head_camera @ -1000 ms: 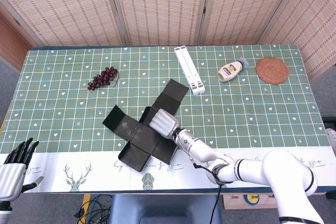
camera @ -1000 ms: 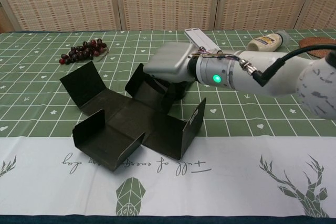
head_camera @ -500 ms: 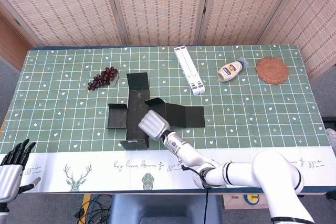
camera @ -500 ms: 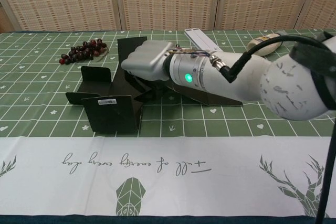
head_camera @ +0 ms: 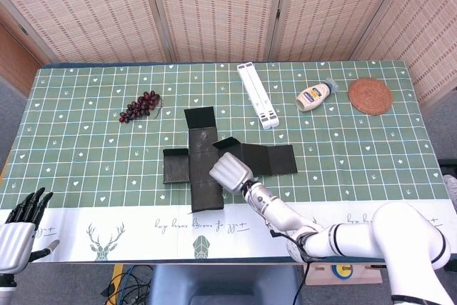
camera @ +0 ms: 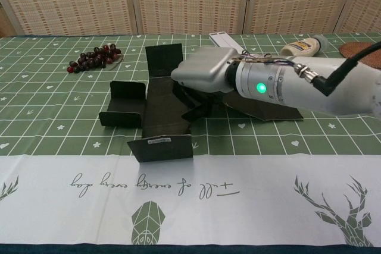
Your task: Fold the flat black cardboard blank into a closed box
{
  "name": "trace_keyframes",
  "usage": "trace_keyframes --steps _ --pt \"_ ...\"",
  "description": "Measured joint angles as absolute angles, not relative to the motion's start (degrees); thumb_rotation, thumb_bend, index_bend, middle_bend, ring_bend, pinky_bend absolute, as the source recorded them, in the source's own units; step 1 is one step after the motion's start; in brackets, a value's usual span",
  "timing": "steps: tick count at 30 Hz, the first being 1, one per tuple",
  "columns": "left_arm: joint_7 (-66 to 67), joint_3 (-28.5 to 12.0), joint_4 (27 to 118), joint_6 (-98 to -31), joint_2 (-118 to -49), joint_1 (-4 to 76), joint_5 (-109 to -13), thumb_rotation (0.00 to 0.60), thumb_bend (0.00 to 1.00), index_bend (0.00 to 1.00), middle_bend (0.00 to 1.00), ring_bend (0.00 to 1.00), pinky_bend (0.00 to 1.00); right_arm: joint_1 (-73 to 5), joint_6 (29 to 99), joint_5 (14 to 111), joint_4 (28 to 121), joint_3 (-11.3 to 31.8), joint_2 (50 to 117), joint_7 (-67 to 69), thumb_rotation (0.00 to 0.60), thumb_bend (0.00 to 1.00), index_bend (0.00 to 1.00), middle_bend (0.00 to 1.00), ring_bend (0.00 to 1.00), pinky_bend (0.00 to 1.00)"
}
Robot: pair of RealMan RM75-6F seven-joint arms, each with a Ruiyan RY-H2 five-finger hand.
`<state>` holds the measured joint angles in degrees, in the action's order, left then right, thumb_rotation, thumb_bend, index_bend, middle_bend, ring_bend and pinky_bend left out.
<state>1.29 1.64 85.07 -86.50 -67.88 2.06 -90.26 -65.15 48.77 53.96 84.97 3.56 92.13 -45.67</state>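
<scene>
The cardboard blank (head_camera: 203,156) lies spread crosswise directly beneath the right hand (head_camera: 228,171), whose grip is hidden; the left hand (head_camera: 20,226) is held open, far off

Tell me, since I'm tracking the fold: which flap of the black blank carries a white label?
The near flap, at the blank's front edge, standing up toward the chest camera with a small white sticker along its top. The left flap and far flap show plain black.
</scene>
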Motion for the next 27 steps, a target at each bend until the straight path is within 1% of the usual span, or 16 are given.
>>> trace_keyframes --steps 2,4,6,8,13,17,22,27 --pt "1.52 1.6 85.35 -86.55 -67.79 2.12 -90.35 0.6 0.1 0.0 0.0 0.04 0.15 -64.2 49.7 55.27 85.92 3.08 91.34 -44.75 0.6 0.44 0.44 0.5 0.9 0.98" --pt "1.82 1.58 85.64 -86.54 -67.68 2.18 -90.4 0.6 0.1 0.0 0.0 0.04 0.15 -62.85 51.09 56.99 86.96 2.46 90.17 -43.64 0.6 0.3 0.21 0.34 0.87 0.98" --pt "2.1 1.55 85.95 -86.47 -67.61 2.27 -90.42 0.6 0.1 0.0 0.0 0.04 0.15 -61.43 52.83 58.76 87.9 2.03 89.23 -42.09 0.6 0.24 0.06 0.24 0.84 0.98" --pt "2.34 1.53 86.18 -86.32 -67.59 2.4 -90.47 0.6 0.1 0.0 0.0 0.04 0.15 -60.18 54.13 60.09 88.64 1.79 88.54 -40.25 0.6 0.22 0.01 0.2 0.82 0.98" --pt "3.12 1.47 86.98 -86.13 -67.62 3.01 -91.27 0.6 0.1 0.0 0.0 0.04 0.15 -55.97 56.64 61.94 90.48 1.34 85.78 -35.73 0.6 0.15 0.0 0.09 0.79 0.98" --pt "3.39 1.42 87.13 -85.73 -67.7 3.25 -91.17 0.6 0.1 0.0 0.0 0.04 0.15 -54.51 56.75 59.73 91.19 1.8 84.32 -34.22 0.6 0.13 0.0 0.06 0.78 0.98" --pt "3.7 1.48 87.39 -85.5 -67.79 3.54 -91.38 0.6 0.1 0.0 0.0 0.04 0.15 -53.69 54.73 54.15 90.98 3.0 83.04 -32.99 0.6 0.13 0.0 0.05 0.77 0.98" --pt "3.87 1.56 87.53 -85.59 -67.8 3.59 -91.54 0.6 0.1 0.0 0.0 0.04 0.15 -54.61 49.92 47.52 88.94 4.43 83.07 -32.6 0.6 0.15 0.0 0.03 0.76 0.98"
